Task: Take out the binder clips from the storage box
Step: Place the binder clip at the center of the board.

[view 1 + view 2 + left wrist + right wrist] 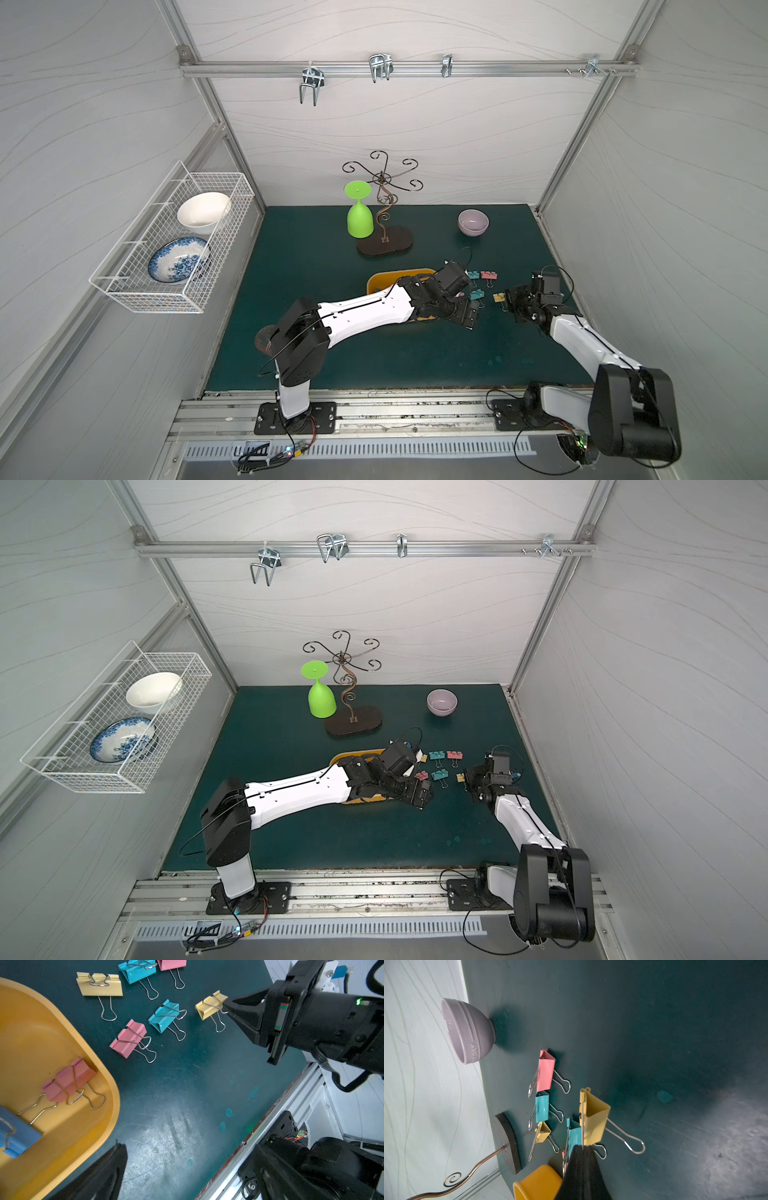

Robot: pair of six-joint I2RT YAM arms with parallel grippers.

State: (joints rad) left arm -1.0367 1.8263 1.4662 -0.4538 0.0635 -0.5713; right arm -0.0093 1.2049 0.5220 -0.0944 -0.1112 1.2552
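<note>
The yellow-orange storage box (62,1043) lies mid-table, mostly under my left arm in both top views (382,279). Inside it lie a pink binder clip (68,1080) and a blue one (18,1136). Several clips lie on the mat to its right, among them yellow (99,985), teal (164,1016) and pink (128,1039). My left gripper (191,1188) hovers open and empty over the mat by the box's near right corner. My right gripper (582,1148) is shut on the wire handle of a yellow clip (593,1118), low over the mat at the right of the group (498,297).
A lilac bowl (473,222) stands at the back right. An upturned green cup (359,216) and a black stand base (385,247) stand behind the box. A white wire basket (174,245) with two dishes hangs on the left wall. The aluminium rail (270,1126) borders the mat's front.
</note>
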